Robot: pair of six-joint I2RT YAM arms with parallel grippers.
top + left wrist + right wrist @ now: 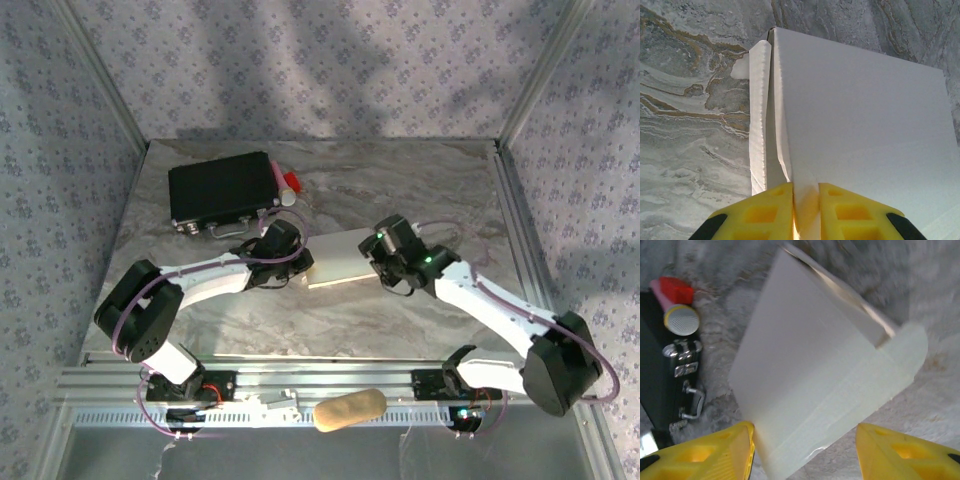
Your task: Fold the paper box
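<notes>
Black and hard-shelled, the case (222,190) sits at the far left of the marble counter (420,180), apart from the work. To its right, the left hand (297,262) is clenched on the paper box (345,258), its yellow fingers (765,212) pinching a thin white panel, probably to anchor the box against sliding. The box lies flat mid-counter between both hands, a narrow side flap (759,115) loose along one edge. At its right end the right hand (383,262) is released, fingers (715,450) wide apart around that end and gripping nothing, likely lined up to tuck the rounded flap (905,350).
</notes>
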